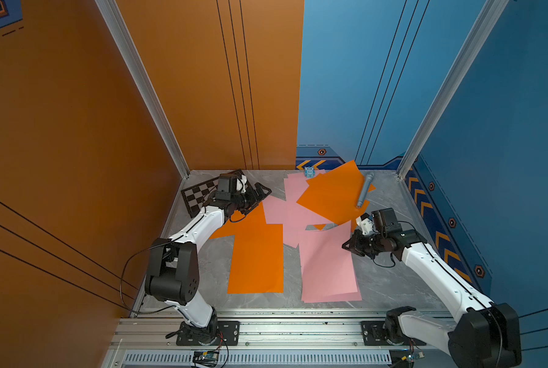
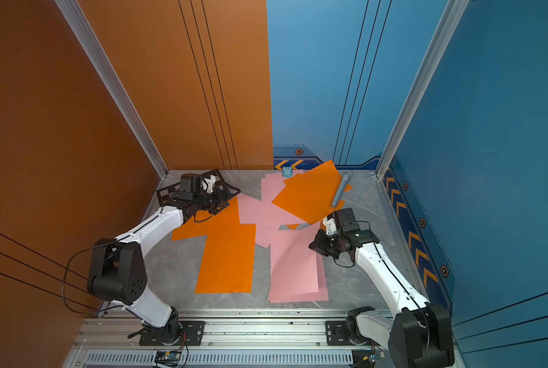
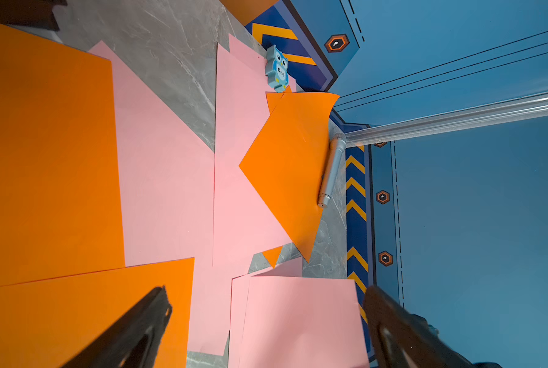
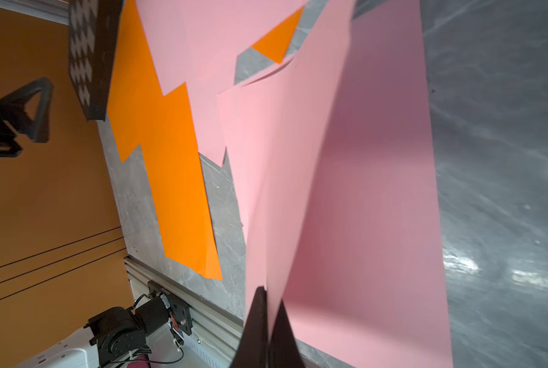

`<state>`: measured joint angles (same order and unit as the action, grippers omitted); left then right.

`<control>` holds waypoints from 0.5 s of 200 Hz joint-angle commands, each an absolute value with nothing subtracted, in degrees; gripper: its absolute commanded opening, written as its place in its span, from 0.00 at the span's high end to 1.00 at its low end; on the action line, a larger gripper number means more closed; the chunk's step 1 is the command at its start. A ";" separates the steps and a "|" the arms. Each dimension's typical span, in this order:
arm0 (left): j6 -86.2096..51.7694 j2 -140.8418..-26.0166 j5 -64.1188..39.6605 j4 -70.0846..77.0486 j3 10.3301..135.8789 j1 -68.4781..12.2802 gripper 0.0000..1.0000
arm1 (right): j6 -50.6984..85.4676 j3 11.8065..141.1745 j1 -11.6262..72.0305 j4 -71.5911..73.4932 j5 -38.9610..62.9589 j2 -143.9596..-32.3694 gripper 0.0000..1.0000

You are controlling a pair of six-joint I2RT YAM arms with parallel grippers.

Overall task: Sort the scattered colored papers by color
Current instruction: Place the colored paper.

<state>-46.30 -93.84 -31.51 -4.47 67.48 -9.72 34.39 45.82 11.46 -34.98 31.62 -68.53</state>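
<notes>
Orange and pink colored papers lie overlapping on the grey table in both top views. One orange sheet (image 1: 256,255) lies front left, and another (image 1: 333,194) sits at the back right over pink sheets (image 1: 285,210). My right gripper (image 1: 349,247) (image 4: 271,296) is shut on the edge of a pink sheet (image 4: 298,159). That edge is lifted and curved above a pink stack (image 1: 330,280). My left gripper (image 1: 259,200) (image 3: 266,291) hangs open above the far left papers, holding nothing.
A black-and-grey chessboard (image 1: 199,194) lies at the far left under the left arm. A grey microphone (image 1: 365,189) rests on the back orange sheet. A small blue owl toy (image 1: 309,172) stands by the back wall. Walls enclose three sides; a metal rail (image 1: 266,325) runs along the front.
</notes>
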 commanded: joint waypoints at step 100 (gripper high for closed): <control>-45.88 -94.93 -34.19 -3.83 67.43 -11.19 0.02 | 23.46 47.23 9.91 -31.05 30.14 -79.74 1.00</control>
<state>-46.30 -94.17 -33.06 -4.10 67.48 -10.70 27.09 43.90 9.47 -31.29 30.09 -79.35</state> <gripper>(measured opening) 0.981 0.046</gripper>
